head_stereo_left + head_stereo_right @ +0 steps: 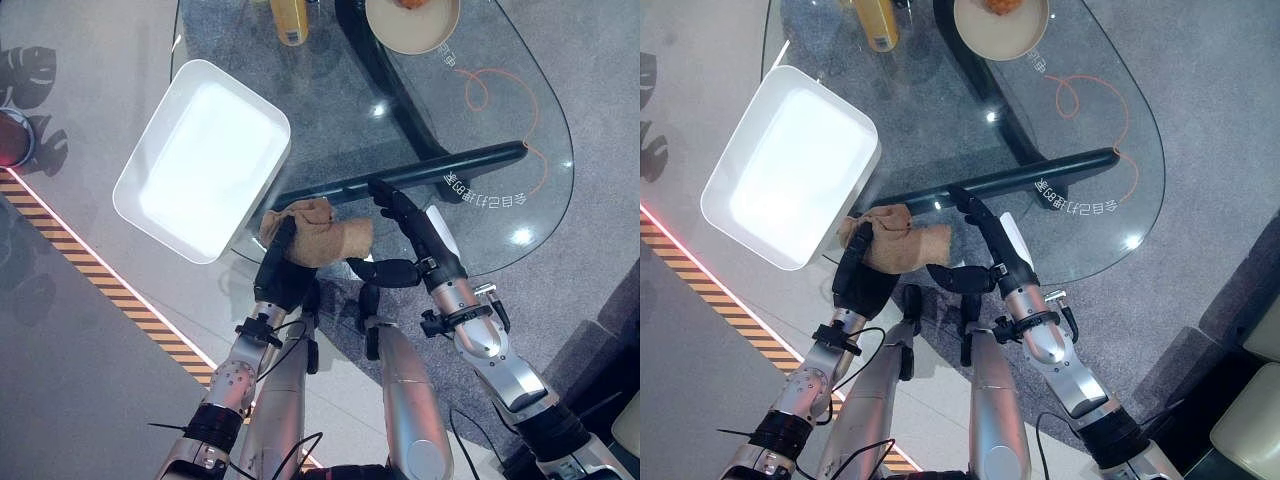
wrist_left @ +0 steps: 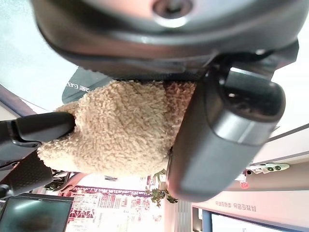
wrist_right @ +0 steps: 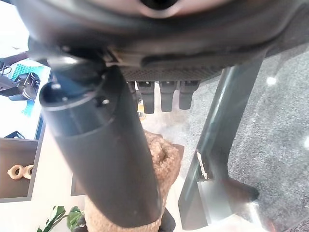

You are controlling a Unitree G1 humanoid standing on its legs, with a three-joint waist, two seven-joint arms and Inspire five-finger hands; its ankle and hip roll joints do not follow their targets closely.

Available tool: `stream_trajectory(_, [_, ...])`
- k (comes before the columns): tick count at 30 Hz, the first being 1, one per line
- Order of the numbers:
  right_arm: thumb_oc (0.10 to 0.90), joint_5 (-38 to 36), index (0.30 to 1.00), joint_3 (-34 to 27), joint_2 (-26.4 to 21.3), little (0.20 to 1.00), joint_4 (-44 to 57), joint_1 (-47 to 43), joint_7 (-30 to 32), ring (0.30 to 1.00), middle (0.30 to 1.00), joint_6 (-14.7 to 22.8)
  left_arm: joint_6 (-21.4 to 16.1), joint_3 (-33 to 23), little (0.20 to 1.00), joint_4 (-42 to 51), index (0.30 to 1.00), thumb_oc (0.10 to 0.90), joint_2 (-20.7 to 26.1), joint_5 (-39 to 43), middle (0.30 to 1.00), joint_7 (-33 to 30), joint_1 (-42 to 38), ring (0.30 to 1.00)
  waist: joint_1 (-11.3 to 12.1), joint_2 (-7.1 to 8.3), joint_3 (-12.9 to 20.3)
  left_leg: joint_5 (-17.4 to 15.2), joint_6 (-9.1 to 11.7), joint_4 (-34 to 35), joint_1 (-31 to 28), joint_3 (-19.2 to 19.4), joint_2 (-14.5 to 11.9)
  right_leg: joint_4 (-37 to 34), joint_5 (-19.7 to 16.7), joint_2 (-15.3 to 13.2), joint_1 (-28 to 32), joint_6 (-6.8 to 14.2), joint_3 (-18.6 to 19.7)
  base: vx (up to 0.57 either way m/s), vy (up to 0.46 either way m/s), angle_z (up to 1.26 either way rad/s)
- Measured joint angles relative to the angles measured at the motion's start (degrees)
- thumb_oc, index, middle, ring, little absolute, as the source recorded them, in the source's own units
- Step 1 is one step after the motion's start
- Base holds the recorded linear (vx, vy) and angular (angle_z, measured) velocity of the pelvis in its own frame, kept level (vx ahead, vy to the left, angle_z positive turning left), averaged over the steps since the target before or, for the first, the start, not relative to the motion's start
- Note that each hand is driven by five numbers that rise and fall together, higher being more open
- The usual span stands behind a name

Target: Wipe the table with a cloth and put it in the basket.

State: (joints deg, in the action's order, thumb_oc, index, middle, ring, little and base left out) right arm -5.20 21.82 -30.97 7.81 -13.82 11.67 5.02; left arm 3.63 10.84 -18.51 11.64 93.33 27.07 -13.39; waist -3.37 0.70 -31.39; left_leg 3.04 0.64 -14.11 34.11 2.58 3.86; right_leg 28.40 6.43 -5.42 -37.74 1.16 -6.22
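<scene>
Left eye view shows a tan, fleecy cloth [image 1: 318,235] bunched at the near edge of a round glass table [image 1: 500,90], just beside the white basket [image 1: 203,160], a shallow rectangular tub that overhangs the table's left rim. My left hand [image 1: 283,275] comes up from below and holds the cloth: in the left wrist view my thumb and fingers [image 2: 227,135] are curled round the fluffy bundle, pinching it against the palm. My right hand [image 1: 420,240] lies just to the right of the cloth with its fingers straight and loosely together, stretched out over the glass, and its thumb reaching toward the cloth's right end.

I judge the cloth to be light, soft and limp, with a nubbly pile that should grip well and not slip. It will sag and trail wherever it is not supported, so the thick middle of the bunch is the best place to hold it, gathering loose corners before lifting it over the basket's rim. A yellow bottle [image 1: 290,20] and a bowl [image 1: 412,25] stand well apart at the far side.
</scene>
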Motion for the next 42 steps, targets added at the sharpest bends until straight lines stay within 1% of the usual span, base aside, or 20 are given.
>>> stream_trajectory(7, [0.8,-0.02,0.9,-0.06,0.01,0.9,0.0,0.0,0.54,0.9,0.9,-0.01,-0.38,-0.49,0.2,0.0,0.3,0.1,0.06,0.0,0.3,0.0,0.03,0.3,0.03,0.0,0.0,0.0,0.0,0.0,-0.08,-0.02,0.0,-0.04,-0.02,0.0,0.1,0.02,-0.02,0.0,0.0,0.0])
stream_trajectory(11, [0.8,-1.34,0.9,-0.71,0.02,0.9,-0.01,0.05,0.54,0.9,0.9,-0.04,-3.28,-0.59,0.2,0.8,0.3,0.1,0.21,-0.63,0.3,1.22,0.47,0.3,0.02,0.0,0.0,0.01,0.01,0.01,-0.12,-0.02,-0.01,-0.04,-0.04,0.0,0.12,0.02,-0.01,0.0,0.0,0.0])
stream_trajectory(12, [0.8,-1.34,0.9,-0.71,0.02,0.9,-0.01,0.05,0.54,0.9,0.9,-0.04,-3.28,-0.59,0.2,0.8,0.3,0.1,0.21,-0.63,0.3,1.22,0.47,0.3,0.02,0.0,0.0,0.01,0.01,0.01,-0.12,-0.02,-0.01,-0.04,-0.04,0.0,0.12,0.02,-0.01,0.0,0.0,0.0])
stream_trajectory(13, [0.8,-1.7,0.9,-2.69,0.46,0.9,-0.06,0.27,1.1,0.9,0.9,-0.14,-5.3,-1.41,0.2,2.82,0.3,0.1,0.43,-0.68,0.3,1.59,1.62,0.3,0.03,0.0,0.0,0.01,0.0,0.0,-0.15,-0.01,0.0,-0.03,-0.04,-0.01,0.14,0.02,-0.01,0.0,0.0,0.0])
stream_trajectory(14, [0.8,-1.74,0.9,-3.46,0.65,0.9,-0.15,0.3,1.57,0.9,0.9,-0.14,-5.6,-1.8,0.2,3.28,0.3,0.1,0.58,-0.7,0.3,1.86,1.98,0.3,0.03,0.0,0.0,0.01,0.0,0.0,-0.17,-0.01,0.0,-0.03,-0.04,-0.01,0.15,0.02,-0.01,0.0,0.0,0.0])
stream_trajectory(15, [0.8,-1.82,0.9,-6.09,1.73,0.9,-0.45,0.84,2.3,0.9,0.9,-0.2,-7.71,-2.95,0.2,5.26,0.3,0.1,1.42,-2.02,0.3,2.3,3.21,0.3,0.04,-0.01,0.01,0.02,0.0,0.0,-0.33,-0.01,0.01,-0.02,-0.04,-0.02,0.27,0.02,-0.01,0.0,0.0,0.0])
stream_trajectory(18, [0.8,-2.37,0.9,-8.55,1.51,0.9,-0.51,0.98,2.49,0.9,0.9,-0.97,-12.44,-5.23,0.2,7.64,0.3,0.1,3.61,-4.36,0.3,2.62,4.88,0.3,0.13,-0.02,0.01,0.02,0.0,0.11,-1.02,-0.04,-0.01,-0.01,-0.02,-0.02,0.88,0.03,0.08,0.0,0.0,0.0])
stream_trajectory(20, [0.8,-2.77,0.9,-8.89,1.5,0.9,-0.43,1.04,2.25,0.9,0.9,-1.33,-14.64,-6.07,0.2,8.72,0.3,0.1,4.48,-6.38,0.3,2.21,5.11,0.3,0.13,-0.04,0.02,0.01,0.01,0.13,-1.02,-0.06,-0.02,0.0,-0.02,-0.02,0.88,0.03,0.07,0.0,0.016,0.0])
stream_trajectory(22, [0.8,-2.77,0.9,-8.89,1.5,0.9,-0.43,1.04,2.25,0.9,0.9,-1.33,-14.64,-6.07,0.2,8.72,0.3,0.1,4.48,-6.38,0.3,2.21,5.11,0.3,0.13,-0.04,0.02,0.01,0.01,0.13,-1.02,-0.06,-0.02,0.0,-0.02,-0.02,0.88,0.03,0.07,0.0,0.0,0.0])
stream_trajectory(23, [0.8,-3.01,0.9,-8.96,1.51,0.9,-0.46,1.28,1.93,0.9,0.9,-2.42,-17.3,-7.55,0.2,10.42,0.3,0.1,5.94,-9.75,0.3,1.88,5.52,0.3,0.3,-0.05,0.02,0.01,0.02,0.17,-1.02,-0.07,-0.03,0.05,-0.02,-0.02,0.86,0.03,0.07,0.0,0.0,0.0])
stream_trajectory(24, [0.8,-3.01,0.9,-8.96,1.51,0.9,-0.46,1.28,1.93,0.9,0.9,-2.42,-17.3,-7.55,0.2,10.42,0.3,0.1,5.94,-9.75,0.3,1.88,5.52,0.3,0.3,-0.05,0.02,0.01,0.02,0.17,-1.02,-0.07,-0.03,0.05,-0.02,-0.02,0.86,0.03,0.07,0.02,0.057,0.01])
stream_trajectory(25, [0.8,-3.76,0.9,-8.91,1.52,0.9,-0.46,2.56,1.28,0.9,0.9,-3.59,-19.17,-9.05,0.2,13.43,0.3,0.1,7.09,-11.46,0.3,1.24,5.97,0.3,1.06,-0.11,0.01,-0.18,0.29,0.35,-0.97,-0.06,0.08,0.15,0.01,-0.12,0.66,0.06,0.14,0.02,0.08,0.01])
stream_trajectory(27, [0.8,-3.76,0.9,-8.81,1.57,0.9,-0.61,3.83,0.56,0.9,0.9,-4.16,-19.61,-9.97,0.2,15.8,0.3,0.1,8.15,-15.84,0.3,-1.52,6.07,0.3,1.48,-0.34,-0.01,-0.16,0.33,0.72,-0.93,-0.04,0.27,0.31,0.17,-0.38,0.39,0.21,0.19,0.02,0.095,0.02])
stream_trajectory(29, [0.8,-3.8,0.9,-8.66,1.44,0.9,-0.81,4.41,-1.18,0.9,0.9,-5.65,-22.57,-10.97,0.2,18.73,0.3,0.1,11.62,-28.01,0.3,-7.95,6.65,0.3,1.79,-0.84,-0.04,-0.12,0.4,1.07,-0.76,-0.05,0.46,0.48,0.29,-0.54,-0.02,0.28,0.28,0.01,0.067,0.02])
stream_trajectory(30, [0.8,-3.81,0.9,-8.57,1.44,0.9,-0.93,4.42,-1.65,0.9,0.9,-6.03,-23.23,-11.37,0.2,18.73,0.3,0.1,11.76,-30.15,0.3,-9.2,6.63,0.3,1.84,-1.06,-0.03,-0.12,0.39,1.08,-0.75,-0.04,0.51,0.48,0.3,-0.57,-0.03,0.31,0.3,0.01,0.06,0.01])
stream_trajectory(31, [0.8,-3.87,0.9,-8.11,1.38,0.9,-1.34,4.39,-2.69,0.9,0.9,-6.78,-24.42,-12.09,0.2,18.72,0.3,0.1,11.91,-34.32,0.3,-13.22,6.02,0.3,1.99,-1.59,-0.06,-0.12,0.38,1.1,-0.71,-0.04,0.61,0.48,0.34,-0.67,-0.06,0.37,0.31,0.01,0.066,0.01])
stream_trajectory(33, [0.8,-3.92,0.9,-7.05,1.36,0.9,-2.28,4.04,-3.39,0.9,0.9,-7.07,-25.56,-12.72,0.2,18.7,0.3,0.1,11.96,-38.22,0.3,-17.98,5.5,0.3,2.13,-1.78,-0.04,-0.12,0.38,1.11,-0.49,-0.03,0.62,0.48,0.41,-0.7,-0.32,0.42,0.32,0.02,0.089,0.0])
stream_trajectory(34, [0.8,-3.93,0.9,-6.87,1.35,0.9,-2.52,3.89,-3.67,0.9,0.9,-7.15,-25.76,-12.8,0.2,18.66,0.3,0.1,11.99,-39.51,0.3,-19.39,5.14,0.3,2.25,-1.78,-0.04,-0.12,0.38,1.1,-0.41,-0.03,0.61,0.49,0.42,-0.67,-0.44,0.41,0.32,0.02,0.091,-0.01])
stream_trajectory(39, [0.8,-4.06,0.9,-4.24,0.85,0.9,-4.4,1.39,-4.89,0.9,0.9,-9.08,-26.65,-13.04,0.2,17.44,0.3,0.1,12.63,-54.45,0.3,-31.91,2.75,0.3,3.1,-1.82,-0.03,0.09,0.15,0.78,1.0,0.02,0.57,0.96,0.6,-0.69,-1.91,0.19,0.35,0.02,0.082,0.0])
stream_trajectory(42, [0.8,-5.65,0.9,-2.63,-0.42,0.9,-4.63,-0.34,-5.41,0.9,0.9,-10.44,-26.64,-12.86,0.2,14.48,0.3,0.1,15.05,-61.58,0.3,-37.84,1.67,0.3,3.05,-1.82,-0.03,0.08,0.16,0.41,1.83,0.1,0.62,1.59,0.87,-0.79,-2.91,0.09,0.44,0.03,0.106,0.0])
